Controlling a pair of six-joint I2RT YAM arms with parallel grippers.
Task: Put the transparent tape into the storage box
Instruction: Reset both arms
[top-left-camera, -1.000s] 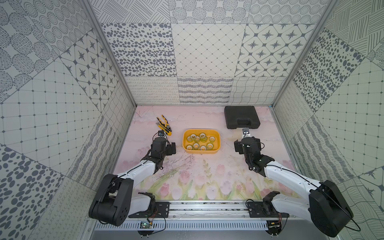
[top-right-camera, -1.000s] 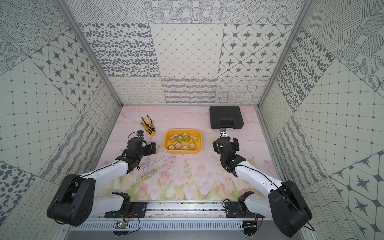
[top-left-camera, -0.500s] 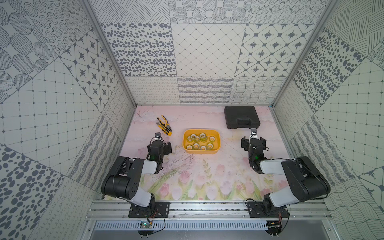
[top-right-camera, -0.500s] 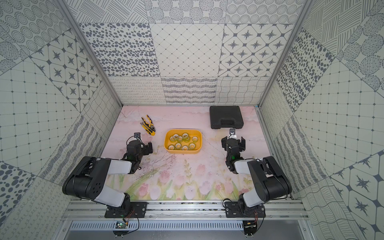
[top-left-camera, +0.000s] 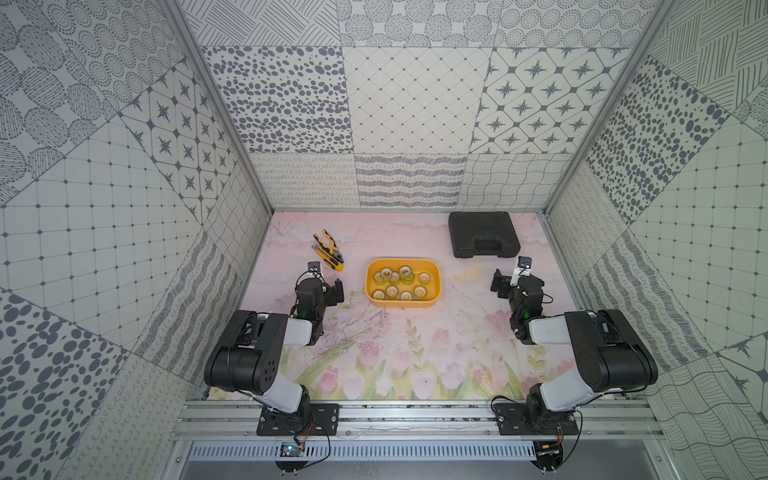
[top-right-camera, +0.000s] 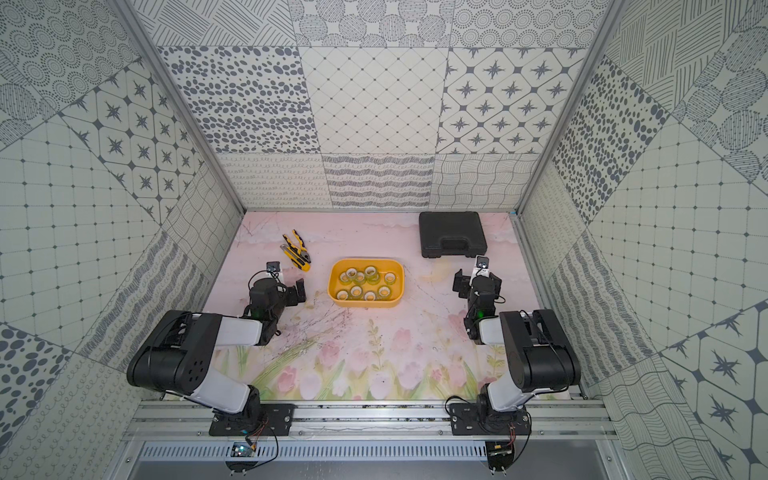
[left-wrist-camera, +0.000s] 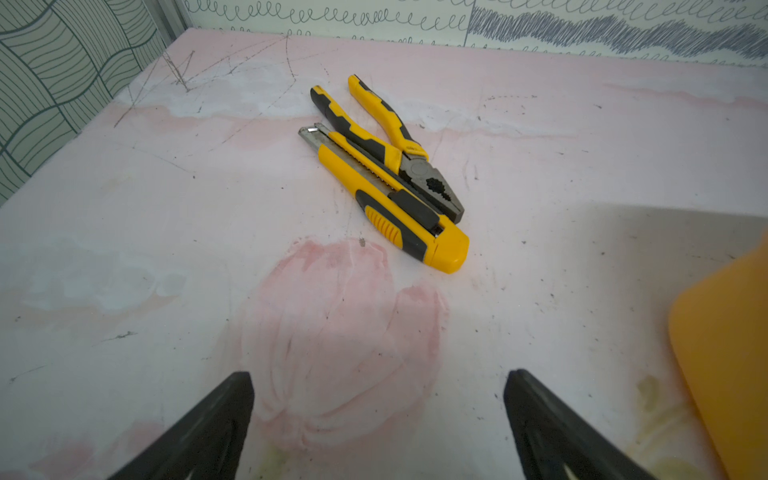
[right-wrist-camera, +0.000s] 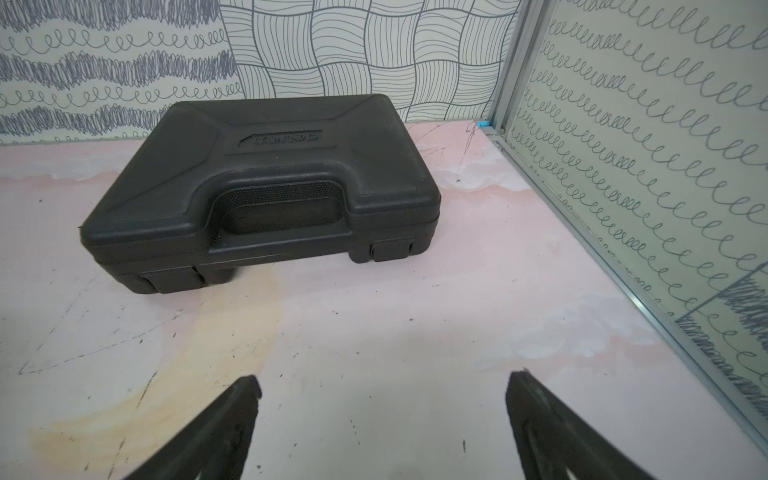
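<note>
Transparent tape rolls (top-left-camera: 423, 277) all lie inside the yellow storage box (top-left-camera: 401, 304), mid-frame in both top views. No loose roll shows on the desk (top-left-camera: 415, 340). Left end effector (left-wrist-camera: 378, 382) is spread wide and empty, facing pliers (left-wrist-camera: 415, 168) and utility knife (left-wrist-camera: 390, 208). Right end effector (right-wrist-camera: 382, 382) is likewise spread and empty, facing the black case (right-wrist-camera: 266, 187). Judged: task done or nearly so, with nothing evident left to pick.

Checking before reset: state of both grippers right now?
Left gripper: open, holding nothing.
Right gripper: open, holding nothing.
</note>
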